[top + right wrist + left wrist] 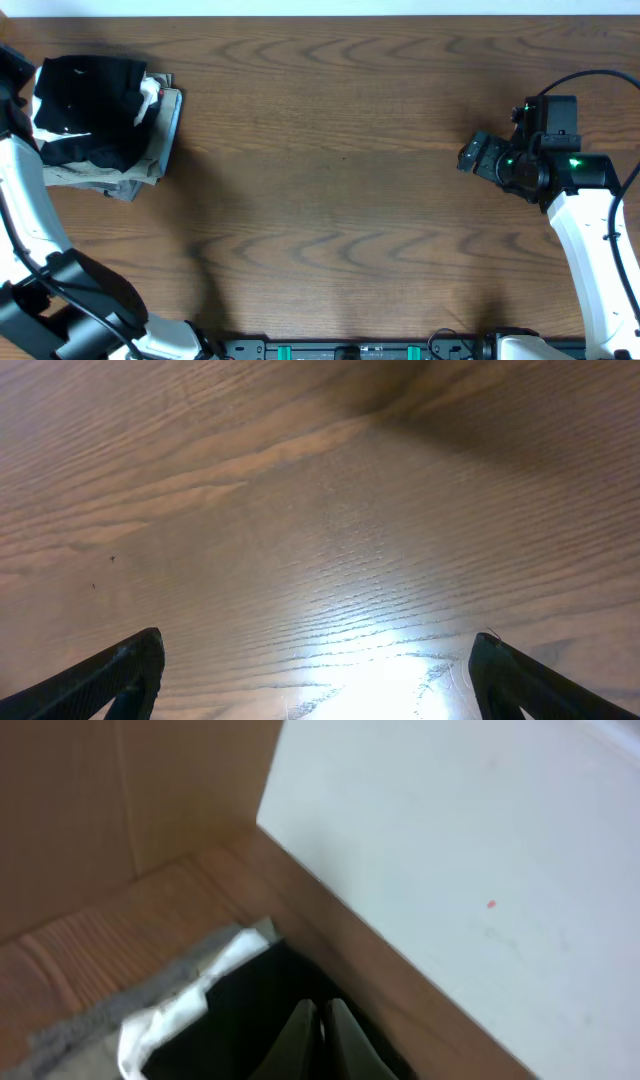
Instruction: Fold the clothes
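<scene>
Left wrist view alone: left gripper [322, 1040] fingers together, over black T-shirt [240, 1030].
Right gripper [315, 645]: fingers apart, well away from it.

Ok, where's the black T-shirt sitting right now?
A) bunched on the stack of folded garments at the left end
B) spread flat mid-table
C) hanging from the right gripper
A: in the overhead view the black T-shirt lies bunched atop the grey folded garments at the left end, while the right gripper stands open over bare wood.
</scene>
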Controlling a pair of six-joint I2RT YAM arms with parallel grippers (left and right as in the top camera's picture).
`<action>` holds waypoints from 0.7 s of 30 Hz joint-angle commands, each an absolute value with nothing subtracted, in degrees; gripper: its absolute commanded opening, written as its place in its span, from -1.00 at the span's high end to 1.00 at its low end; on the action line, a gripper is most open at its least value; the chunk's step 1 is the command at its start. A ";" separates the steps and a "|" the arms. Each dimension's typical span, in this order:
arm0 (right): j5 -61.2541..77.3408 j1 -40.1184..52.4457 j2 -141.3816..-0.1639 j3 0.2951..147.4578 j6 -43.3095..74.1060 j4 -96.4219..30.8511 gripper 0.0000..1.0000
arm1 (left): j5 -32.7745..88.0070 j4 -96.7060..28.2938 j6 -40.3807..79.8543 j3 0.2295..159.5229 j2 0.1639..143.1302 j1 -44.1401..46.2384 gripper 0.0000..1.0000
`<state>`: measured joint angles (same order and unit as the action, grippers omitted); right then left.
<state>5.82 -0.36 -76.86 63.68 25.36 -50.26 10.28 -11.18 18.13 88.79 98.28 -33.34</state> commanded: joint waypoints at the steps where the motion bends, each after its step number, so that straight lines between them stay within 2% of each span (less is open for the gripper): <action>1: 6.07 -0.80 -76.07 63.59 24.73 -50.13 -0.90 | 10.00 -14.22 16.86 88.18 103.07 -31.35 0.86; 9: 6.04 -0.80 -76.07 63.59 24.10 -50.13 -0.91 | 9.98 -12.95 15.14 88.18 114.67 -26.44 0.84; 14: 6.04 -0.80 -76.07 63.59 24.10 -49.93 -0.90 | 9.98 -9.98 10.94 88.18 122.43 -24.21 0.74; 19: 6.04 -0.80 -76.07 63.59 24.08 -50.11 -0.91 | 10.00 -10.68 10.04 88.18 121.86 -24.05 0.73; 21: 6.04 -0.80 -76.07 63.59 24.10 -50.02 -0.91 | 9.98 -10.68 9.67 88.18 119.79 -24.14 0.66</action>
